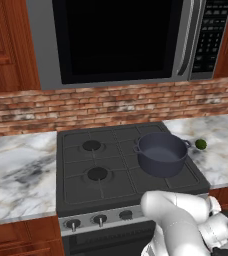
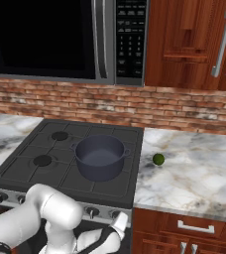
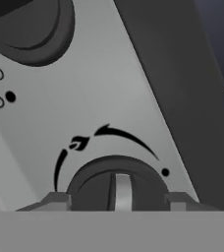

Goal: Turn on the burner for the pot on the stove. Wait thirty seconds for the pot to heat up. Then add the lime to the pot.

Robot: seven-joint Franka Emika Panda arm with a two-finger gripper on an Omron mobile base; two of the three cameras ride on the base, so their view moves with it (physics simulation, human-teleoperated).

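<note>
— Pot (image 1: 161,154): where did it sit?

— On the stove (image 1: 81,170), over the right-hand side of the grates, toward the front right corner in the left base view. It was upright, without a lid, and nothing could be seen inside it. The two burners on the left half of the cooktop were bare.

— And the lime (image 1: 201,144)?

— On the marble counter (image 1: 221,150) to the right of the stove, just beyond the stove's right edge and level with the pot. It was near the pot but not touching it. The right base view showed the same: lime on the counter close to the stove's edge, the pot apart from it.

— Where was the arm (image 1: 181,220)?

— Bent low in front of the stove, below the silver front strip. In the right base view the hand (image 2: 107,238) reached up at the strip's right end, by the knobs there.

— What did the gripper (image 3: 116,201) do?

— In the hand view it was right up against one dark knob (image 3: 115,184) on the silver panel, with a fingertip (image 3: 52,201) on each side of the knob. The jaws were open around that knob. A silver bar across the knob's face stood upright between the tips, and a black arc with a small flame mark curved over it. Another knob (image 3: 30,27) showed at the top left corner.

— Any flame under the pot?

— I could not tell.
</note>
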